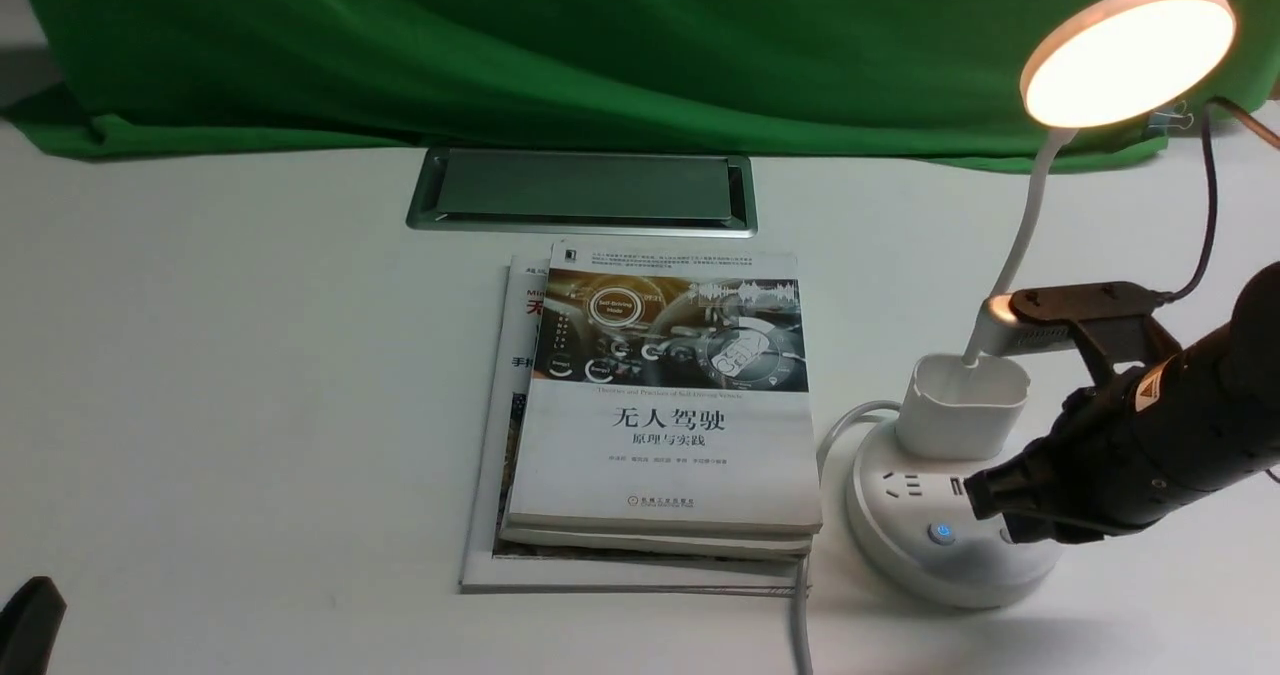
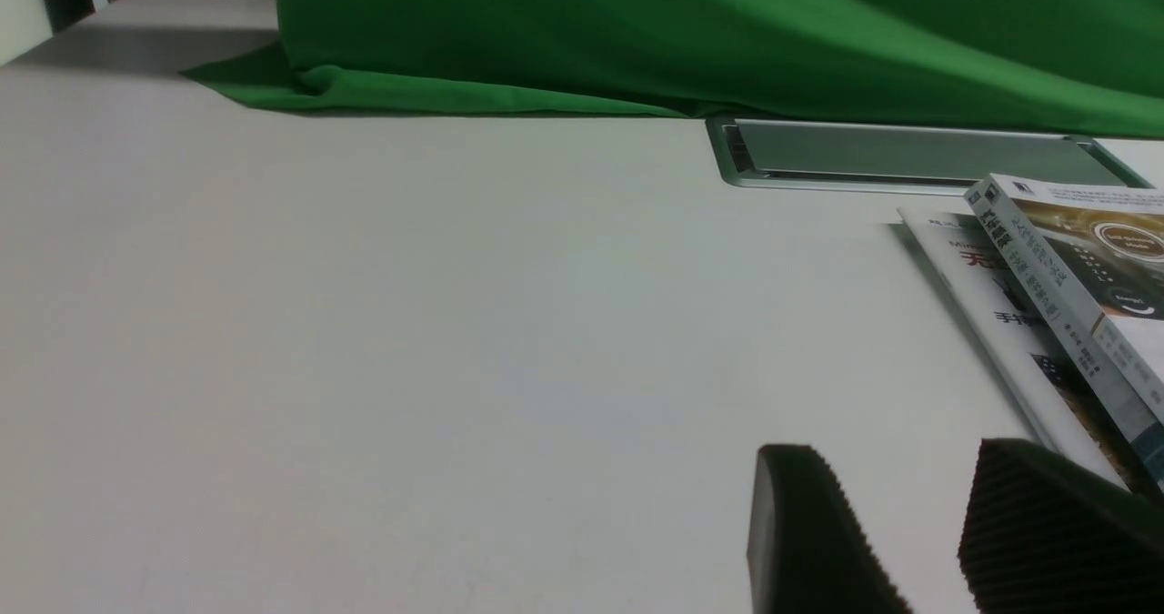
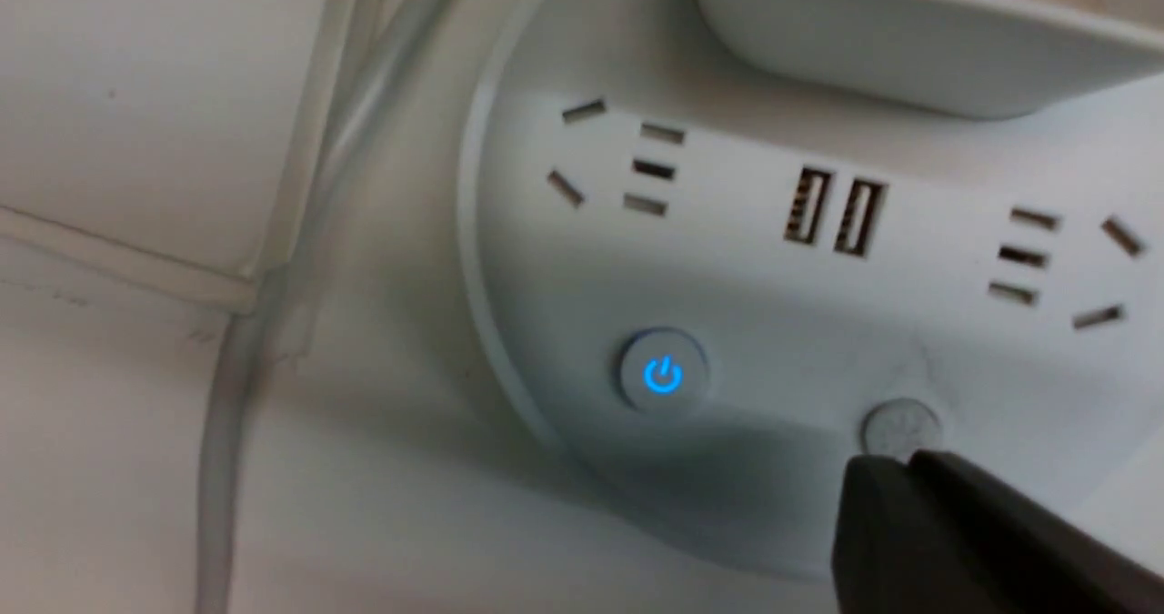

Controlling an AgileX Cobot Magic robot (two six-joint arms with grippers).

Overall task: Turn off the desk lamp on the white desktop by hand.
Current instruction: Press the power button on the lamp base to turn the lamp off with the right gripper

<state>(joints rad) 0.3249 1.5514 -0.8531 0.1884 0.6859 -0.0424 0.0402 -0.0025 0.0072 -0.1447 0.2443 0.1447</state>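
The white desk lamp stands at the right of the white desktop (image 1: 250,355). Its round disc head (image 1: 1130,53) glows warm. Its round base (image 1: 900,545) carries sockets, a blue-lit power button (image 1: 941,533) and a plain grey button (image 3: 896,425). My right gripper (image 1: 985,500) is shut and empty, its tip just over the grey button, beside the lit power button (image 3: 663,375); it also shows in the right wrist view (image 3: 887,473). My left gripper (image 2: 878,496) is open and empty, well above bare desktop at the front left (image 1: 30,615).
A stack of books (image 1: 660,415) lies left of the lamp base, its white cable (image 1: 800,615) running toward the front edge. The silver-framed cable hatch (image 1: 585,190) sits behind the books. Green cloth (image 1: 560,45) drapes the back. A black cable (image 1: 1210,195) hangs behind my right arm.
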